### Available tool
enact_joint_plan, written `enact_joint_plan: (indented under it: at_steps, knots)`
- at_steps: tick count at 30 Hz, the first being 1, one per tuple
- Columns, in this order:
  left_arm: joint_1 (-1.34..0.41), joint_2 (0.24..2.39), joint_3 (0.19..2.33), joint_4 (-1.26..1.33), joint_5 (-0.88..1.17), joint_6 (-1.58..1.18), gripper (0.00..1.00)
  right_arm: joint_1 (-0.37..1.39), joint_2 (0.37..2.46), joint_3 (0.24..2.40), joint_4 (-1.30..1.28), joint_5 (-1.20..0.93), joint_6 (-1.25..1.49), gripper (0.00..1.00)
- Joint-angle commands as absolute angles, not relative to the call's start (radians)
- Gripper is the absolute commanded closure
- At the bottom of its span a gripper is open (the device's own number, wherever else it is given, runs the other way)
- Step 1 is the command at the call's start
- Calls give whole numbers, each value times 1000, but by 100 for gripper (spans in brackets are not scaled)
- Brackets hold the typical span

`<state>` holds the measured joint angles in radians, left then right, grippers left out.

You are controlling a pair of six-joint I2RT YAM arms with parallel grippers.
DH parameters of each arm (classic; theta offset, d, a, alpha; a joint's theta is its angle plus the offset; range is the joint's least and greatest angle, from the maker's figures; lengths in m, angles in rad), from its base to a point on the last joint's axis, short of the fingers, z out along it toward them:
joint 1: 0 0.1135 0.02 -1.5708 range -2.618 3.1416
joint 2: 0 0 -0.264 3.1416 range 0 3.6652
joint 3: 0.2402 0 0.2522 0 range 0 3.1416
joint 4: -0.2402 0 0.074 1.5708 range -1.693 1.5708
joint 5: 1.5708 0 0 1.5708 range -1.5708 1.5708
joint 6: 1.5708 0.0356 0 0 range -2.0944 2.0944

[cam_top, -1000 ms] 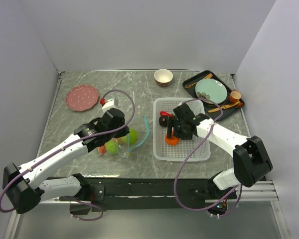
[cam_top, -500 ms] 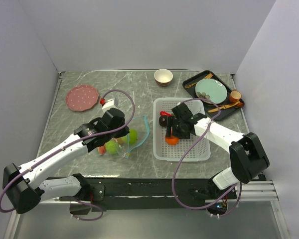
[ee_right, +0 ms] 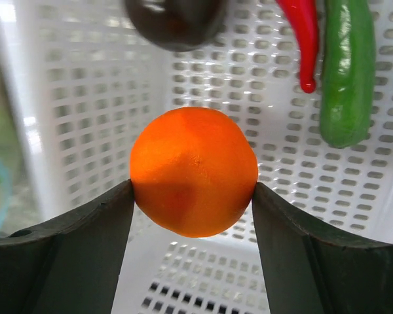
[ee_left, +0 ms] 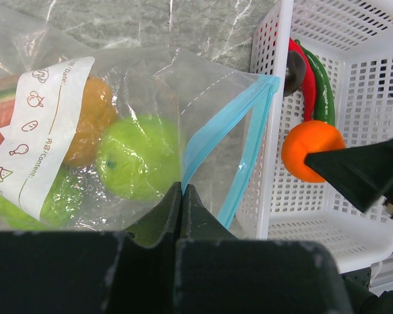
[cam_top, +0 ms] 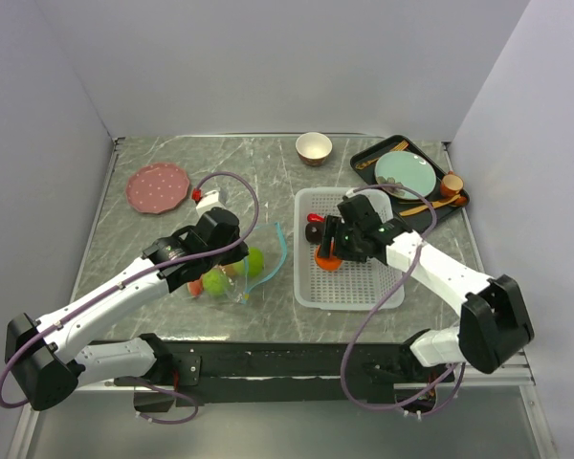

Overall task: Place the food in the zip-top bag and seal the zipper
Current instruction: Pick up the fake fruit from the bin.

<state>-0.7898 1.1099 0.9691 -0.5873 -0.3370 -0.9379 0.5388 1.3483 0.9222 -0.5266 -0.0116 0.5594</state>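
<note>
1. Beside the basket (cam_top: pixel 354 289), the zip-top bag (ee_left: pixel 150 85) holds some fruit (ee_left: pixel 137 163); left gripper (ee_left: pixel 182 191) jaws pinch its mouth.
2. Right gripper (ee_right: pixel 192 193) jaws clasp an orange (ee_right: pixel 193 163); chili (ee_right: pixel 301 33) and pepper (ee_right: pixel 344 72) remain in the basket; zipper (ee_left: pixel 245 150) unsealed.

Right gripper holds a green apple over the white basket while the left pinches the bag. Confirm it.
Wrong fruit: the right wrist view shows the right gripper holding an orange over the white basket. The left gripper does pinch the bag.

Plain pale walls (cam_top: pixel 268 67) box in a grey marbled table (cam_top: pixel 258 172) on three sides. The light is soft and even. A black rail (cam_top: pixel 287 356) edges the near side.
</note>
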Motion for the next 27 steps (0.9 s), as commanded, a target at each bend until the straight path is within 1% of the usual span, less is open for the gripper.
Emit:
enact_joint_plan:
  at_steps: [1, 9, 12, 16, 20, 27]
  knots:
    - [-790, 1085, 1000, -565, -334, -942, 99, 543, 1263, 951, -496, -92, 589, 44]
    - [-790, 1078, 994, -558, -333, -946, 99, 543, 1158, 960, -483, -115, 618, 44]
    - [-792, 1080, 996, -563, -331, -945, 99, 546, 1120, 992, -525, -68, 611, 43]
    - [-790, 1078, 997, -565, -333, -945, 99, 546, 1055, 1011, -543, -34, 606, 40]
    - [-790, 1080, 997, -557, -325, -942, 99, 548, 1032, 1037, -534, -70, 591, 37]
    - [-792, 1095, 1003, -549, -307, -943, 99, 587, 1064, 1016, -451, -182, 624, 37]
